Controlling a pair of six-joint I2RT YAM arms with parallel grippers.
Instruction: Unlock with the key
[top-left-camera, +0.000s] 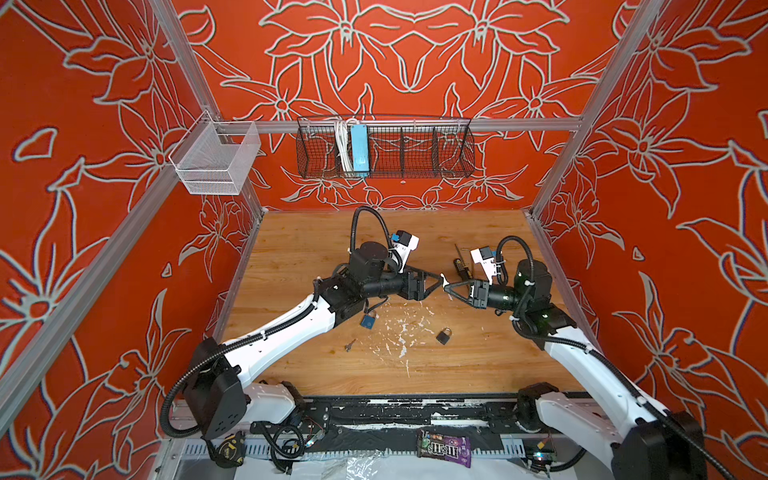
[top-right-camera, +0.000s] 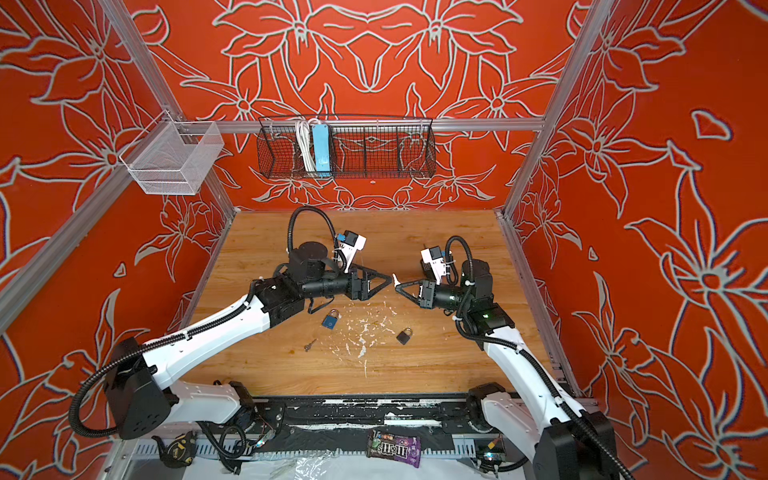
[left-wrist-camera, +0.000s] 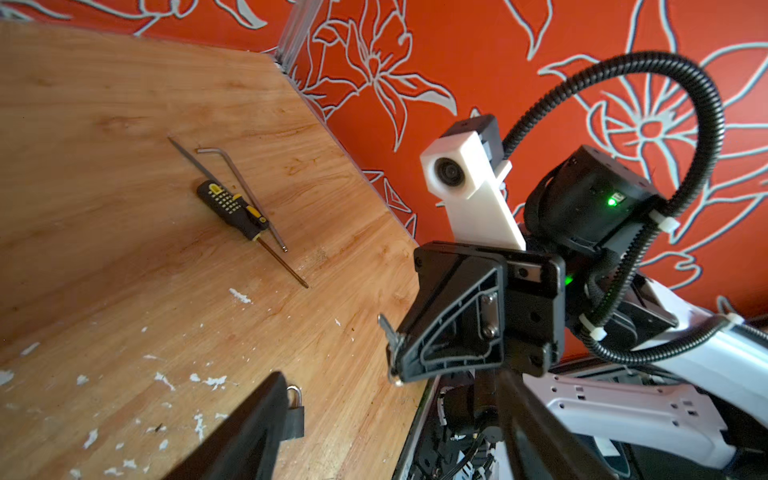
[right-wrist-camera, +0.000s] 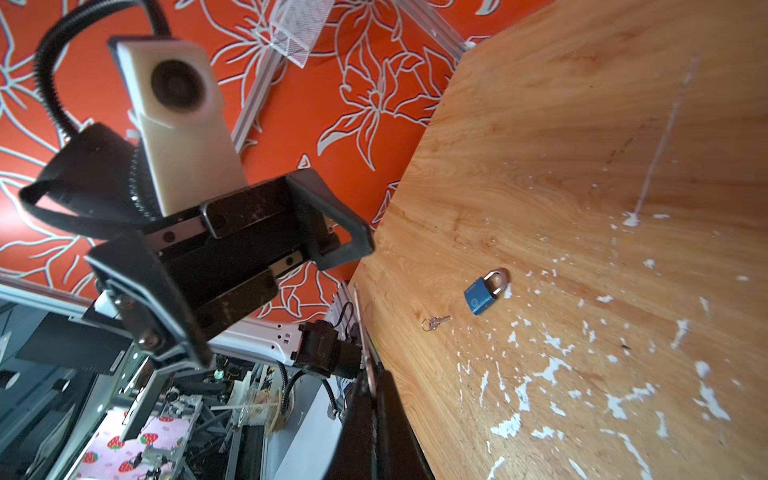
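— Candy bag (top-left-camera: 444, 449) up front; flecked wood table (top-left-camera: 291, 249), red floral walls (top-left-camera: 83, 249). Baskets?
— Mesh bin (top-left-camera: 214, 160); wire basket (top-left-camera: 415, 158) holding a power strip (top-left-camera: 359, 149).
— Jaws?
— Left gripper (top-left-camera: 437, 279) spread; right gripper (left-wrist-camera: 397, 353) pinches the key (left-wrist-camera: 384, 326) aloft. Blue padlock (top-left-camera: 368, 321), black padlock (top-left-camera: 443, 335) lie nearer.

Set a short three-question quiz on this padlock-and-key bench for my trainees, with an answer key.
1. True or false: the blue padlock and the black padlock both lie on the wooden table, in no gripper.
2. What does the right gripper pinch at its tips? A) a key B) a coin C) a bolt
3. Fill in: the left gripper has its jaws standing ____.

Key: 1 true; 2 A; 3 open.
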